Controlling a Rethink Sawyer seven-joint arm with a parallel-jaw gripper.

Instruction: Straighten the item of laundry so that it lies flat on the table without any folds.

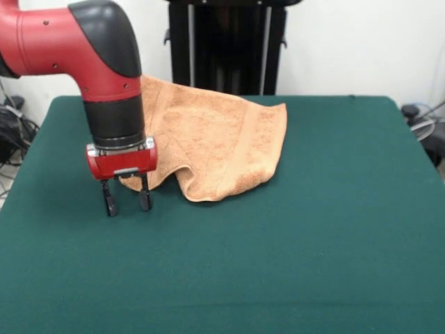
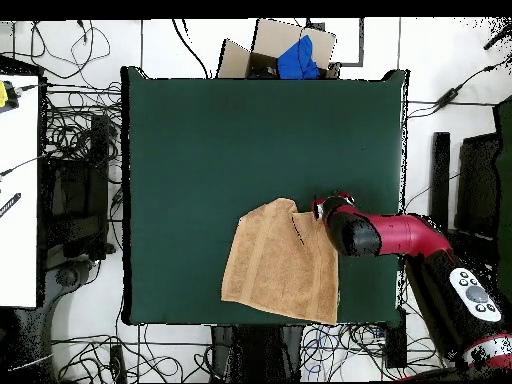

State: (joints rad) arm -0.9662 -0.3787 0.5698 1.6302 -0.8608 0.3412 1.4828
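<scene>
place: robot lab | evidence: cables (image 2: pixel 85 135) across floor; green felt table (image 2: pixel 260 140); cardboard box (image 2: pixel 270 48)

towel (image 1: pixel 215 142) rumpled, far side of table (image 1: pixel 313 229) | gripper (image 1: pixel 126 202) jaws apart, empty, beside towel

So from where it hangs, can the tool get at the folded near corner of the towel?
Probably yes. The tool hangs open beside the hand towel, its tips close to the folded corner, and only bare green table surrounds them.
</scene>
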